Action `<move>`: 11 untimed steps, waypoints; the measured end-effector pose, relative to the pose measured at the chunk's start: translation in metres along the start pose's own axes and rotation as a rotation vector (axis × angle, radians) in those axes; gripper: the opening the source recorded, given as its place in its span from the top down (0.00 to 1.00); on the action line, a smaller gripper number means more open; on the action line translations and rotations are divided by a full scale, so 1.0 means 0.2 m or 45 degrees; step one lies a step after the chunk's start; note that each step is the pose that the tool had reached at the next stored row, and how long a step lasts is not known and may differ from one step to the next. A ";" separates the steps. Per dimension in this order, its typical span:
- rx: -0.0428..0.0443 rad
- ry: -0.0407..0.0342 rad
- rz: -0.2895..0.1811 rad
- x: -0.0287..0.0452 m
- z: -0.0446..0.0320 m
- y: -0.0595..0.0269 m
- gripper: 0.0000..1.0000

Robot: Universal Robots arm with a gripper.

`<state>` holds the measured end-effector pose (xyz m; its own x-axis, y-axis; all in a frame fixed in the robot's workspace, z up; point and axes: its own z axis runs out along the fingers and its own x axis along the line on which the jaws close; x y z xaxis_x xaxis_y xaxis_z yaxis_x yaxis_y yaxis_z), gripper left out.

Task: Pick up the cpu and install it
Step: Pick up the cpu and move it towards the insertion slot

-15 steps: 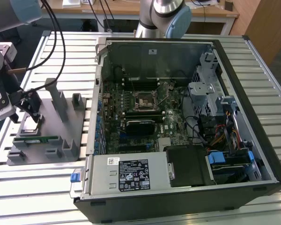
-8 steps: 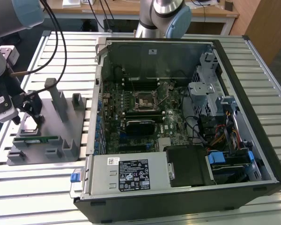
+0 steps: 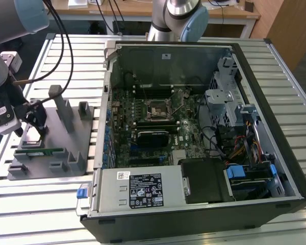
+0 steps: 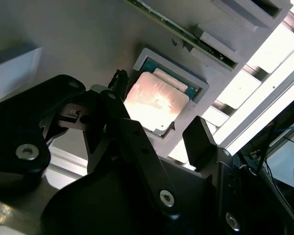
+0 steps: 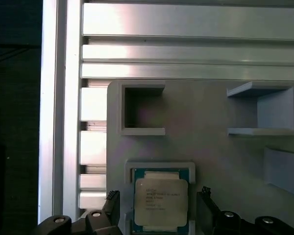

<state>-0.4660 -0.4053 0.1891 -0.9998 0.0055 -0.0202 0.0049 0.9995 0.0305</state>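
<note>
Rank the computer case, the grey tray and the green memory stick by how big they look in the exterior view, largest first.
1. computer case
2. grey tray
3. green memory stick, a thin strip lying on the tray
The differences are wide, so nearness to the camera does not unsettle this order.

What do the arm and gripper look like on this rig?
The arm has silver-grey links with pale blue joint caps, and black cables loop alongside it. The gripper is matte black, with angular linkage fingers and silver screw heads.
</note>
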 end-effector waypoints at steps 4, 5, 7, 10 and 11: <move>0.000 -0.0001 0.000 0.000 0.011 0.000 0.28; 0.000 0.0000 0.000 0.000 0.014 0.000 0.28; 0.000 0.0000 0.000 0.000 0.018 -0.001 0.36; 0.000 0.0002 0.000 0.000 0.020 -0.001 0.42; 0.000 0.0000 0.000 0.000 0.020 -0.001 0.42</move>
<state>-0.4659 -0.4053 0.1851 -0.9998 0.0055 -0.0203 0.0048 0.9995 0.0305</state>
